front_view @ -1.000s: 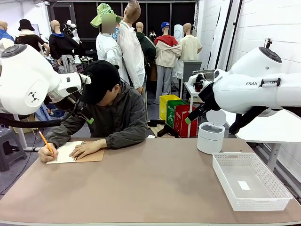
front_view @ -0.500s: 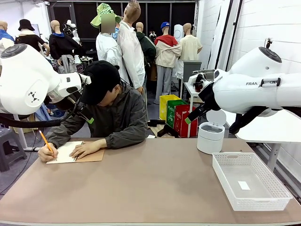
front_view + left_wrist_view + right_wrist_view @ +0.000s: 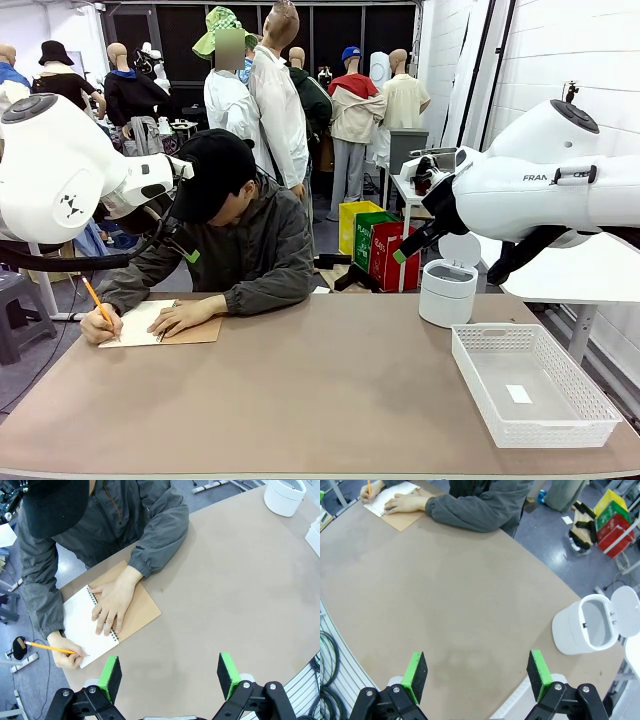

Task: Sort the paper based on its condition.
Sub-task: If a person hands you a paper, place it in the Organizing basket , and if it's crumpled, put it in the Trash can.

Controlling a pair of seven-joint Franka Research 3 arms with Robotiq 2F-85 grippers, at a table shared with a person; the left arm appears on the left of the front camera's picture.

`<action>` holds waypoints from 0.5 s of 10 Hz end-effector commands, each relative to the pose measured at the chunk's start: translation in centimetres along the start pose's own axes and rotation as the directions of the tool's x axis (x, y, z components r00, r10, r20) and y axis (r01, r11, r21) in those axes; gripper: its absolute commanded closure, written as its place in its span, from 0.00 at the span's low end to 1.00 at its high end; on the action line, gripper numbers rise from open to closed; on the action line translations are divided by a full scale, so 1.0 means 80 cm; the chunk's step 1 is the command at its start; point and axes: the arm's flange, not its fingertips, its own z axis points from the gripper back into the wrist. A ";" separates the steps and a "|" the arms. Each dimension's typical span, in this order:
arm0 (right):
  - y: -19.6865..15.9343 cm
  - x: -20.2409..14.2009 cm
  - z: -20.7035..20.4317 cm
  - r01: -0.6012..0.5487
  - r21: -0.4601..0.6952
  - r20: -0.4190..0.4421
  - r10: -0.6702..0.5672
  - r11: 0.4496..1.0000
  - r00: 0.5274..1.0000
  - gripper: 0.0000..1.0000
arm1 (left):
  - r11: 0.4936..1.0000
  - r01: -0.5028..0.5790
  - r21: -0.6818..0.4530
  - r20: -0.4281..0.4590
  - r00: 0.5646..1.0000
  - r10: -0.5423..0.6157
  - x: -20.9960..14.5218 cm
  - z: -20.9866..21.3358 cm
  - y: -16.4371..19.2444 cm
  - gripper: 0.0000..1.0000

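Paper point(image 3: 80, 625), a white page, lies under the person's pencil on the notebook point(image 3: 137, 612) at the far left of the table; it is bound to the spiral. Nothing differs from the front view a second ago or half a second ago: arms, person, page, basket and bin all stand where they did.

The table point(image 3: 330, 400) is brown with a straight far edge, and its whole middle and near side form one wide open stretch between the notebook and the basket. Both white arms hang high above it, well clear of the surface. The person point(image 3: 250, 250) leans over the far left edge, forearms on the tabletop. The basket point(image 3: 520, 432), white and slotted, sits at the near right, close to the table's right edge, with a small white scrap point(image 3: 518, 393) on its floor. The bin point(image 3: 447, 290), white with its lid tipped up, stands by the far right edge, apart from the basket.

The left gripper point(image 3: 168, 665) has its green pads spread wide with nothing between them, above the table near the notebook. The right gripper point(image 3: 476, 667) is likewise spread wide and holds nothing, over bare tabletop. One hand point(image 3: 112, 602) lies flat across the spiral; the other holds the pencil point(image 3: 50, 647) at the page's outer edge, just beside the table's rim.
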 end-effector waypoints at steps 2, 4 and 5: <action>-0.001 0.000 0.000 -0.001 -0.006 -0.004 0.001 1.000 1.000 0.00 | 1.000 -0.001 -0.002 -0.006 1.000 0.001 0.001 0.001 0.001 0.00; -0.001 0.000 0.000 -0.001 -0.006 -0.004 0.001 1.000 1.000 0.00 | 1.000 -0.001 -0.002 -0.006 1.000 0.001 0.001 0.001 0.001 0.00; -0.001 0.000 0.000 -0.001 -0.006 -0.004 0.001 1.000 1.000 0.00 | 1.000 -0.001 -0.002 -0.006 1.000 0.001 0.001 0.001 0.001 0.00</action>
